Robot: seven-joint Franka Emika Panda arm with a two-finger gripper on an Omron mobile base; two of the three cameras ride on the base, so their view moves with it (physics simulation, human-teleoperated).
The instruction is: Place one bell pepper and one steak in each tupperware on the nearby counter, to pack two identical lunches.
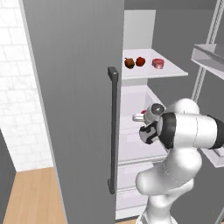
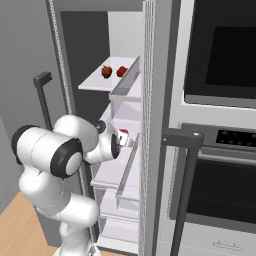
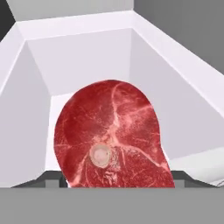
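A raw marbled steak [image 3: 111,135] sits between my gripper's [image 3: 116,177] fingers inside a white fridge compartment [image 3: 83,57], spanning the whole gap between them. In the left base view the gripper [image 1: 142,118] reaches into the fridge's middle level with the pink steak [image 1: 138,117] at its tip. It is the same in the right base view, with the gripper [image 2: 121,139] and the steak [image 2: 123,133]. On the shelf above lie a dark pepper [image 1: 129,63], a bright red pepper [image 1: 140,61] and a second steak [image 1: 158,64]. The tupperware and the counter are out of view.
The fridge's grey left door with its dark bar handle [image 1: 113,127] stands close to the arm's left. The opened right door carries white bins [image 2: 126,80]. To the right of the fridge is a black oven [image 2: 220,50] with a light grey handle [image 2: 182,137]. Wood floor [image 1: 30,197] lies below.
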